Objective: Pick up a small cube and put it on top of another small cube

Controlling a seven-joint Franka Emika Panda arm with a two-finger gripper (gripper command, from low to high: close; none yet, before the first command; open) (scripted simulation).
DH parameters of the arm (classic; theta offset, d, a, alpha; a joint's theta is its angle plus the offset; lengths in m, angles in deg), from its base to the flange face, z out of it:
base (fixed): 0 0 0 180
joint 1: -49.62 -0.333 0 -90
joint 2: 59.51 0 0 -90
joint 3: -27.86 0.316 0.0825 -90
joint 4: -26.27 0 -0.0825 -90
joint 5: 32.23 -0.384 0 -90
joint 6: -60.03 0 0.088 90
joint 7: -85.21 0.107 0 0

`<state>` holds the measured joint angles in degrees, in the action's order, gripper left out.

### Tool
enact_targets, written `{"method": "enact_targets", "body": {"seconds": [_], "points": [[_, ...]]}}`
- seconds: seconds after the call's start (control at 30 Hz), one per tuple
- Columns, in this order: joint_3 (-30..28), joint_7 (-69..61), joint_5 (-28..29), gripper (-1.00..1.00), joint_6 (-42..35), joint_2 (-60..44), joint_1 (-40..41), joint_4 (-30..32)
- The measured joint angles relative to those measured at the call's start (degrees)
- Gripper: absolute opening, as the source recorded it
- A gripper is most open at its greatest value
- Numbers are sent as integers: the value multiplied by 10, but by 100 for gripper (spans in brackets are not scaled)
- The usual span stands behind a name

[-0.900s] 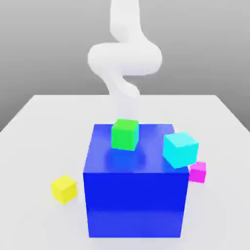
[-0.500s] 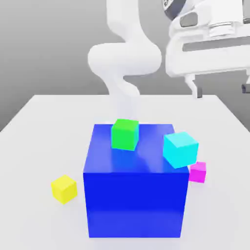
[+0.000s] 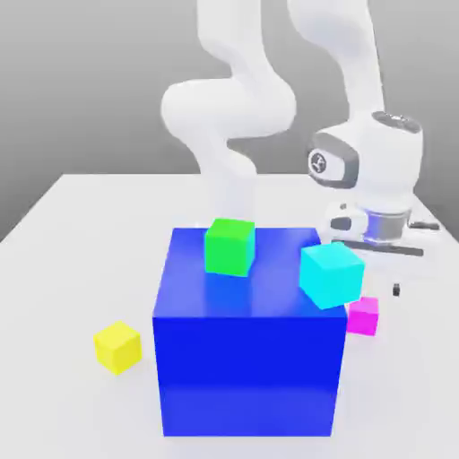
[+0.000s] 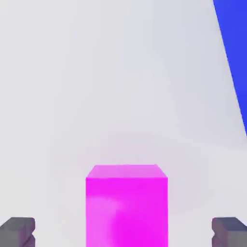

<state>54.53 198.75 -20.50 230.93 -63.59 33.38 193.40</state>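
The small cube [image 3: 364, 316] is bright magenta-pink and rests on the white table [image 3: 81, 242], by the big blue cube [image 3: 249, 359] on the exterior view's right. My gripper [image 3: 367, 289] hangs just above it, pointing down, with one dark fingertip [image 3: 395, 290] showing. In the hand view the small cube [image 4: 126, 207] sits between my two dark fingertips [image 4: 18, 231], each with a wide gap to the cube's sides. The gripper [image 4: 124, 232] is open and holds nothing.
A green cube [image 3: 229, 246] stands on top of the big blue cube. A tilted cyan cube [image 3: 331, 273] sits at its upper corner on the exterior view's right, close to my hand. A yellow cube [image 3: 117, 346] lies on the table at the exterior view's left.
My hand came into view at the upper right and has descended to just over the magenta cube. None of the cubes has moved.
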Motion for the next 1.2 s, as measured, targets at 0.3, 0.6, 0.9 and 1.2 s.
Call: {"method": "enact_targets", "body": {"seconds": [0.3,0.6,0.9,1.2], "points": [[-234,122,162,-100,78,-101,-196,-26],[-121,34,45,-100,27,-32,-114,-7],[-90,-125,-117,-100,-113,113,-135,-44],[-157,-251,-26,-100,-339,244,-62,-162]]}}
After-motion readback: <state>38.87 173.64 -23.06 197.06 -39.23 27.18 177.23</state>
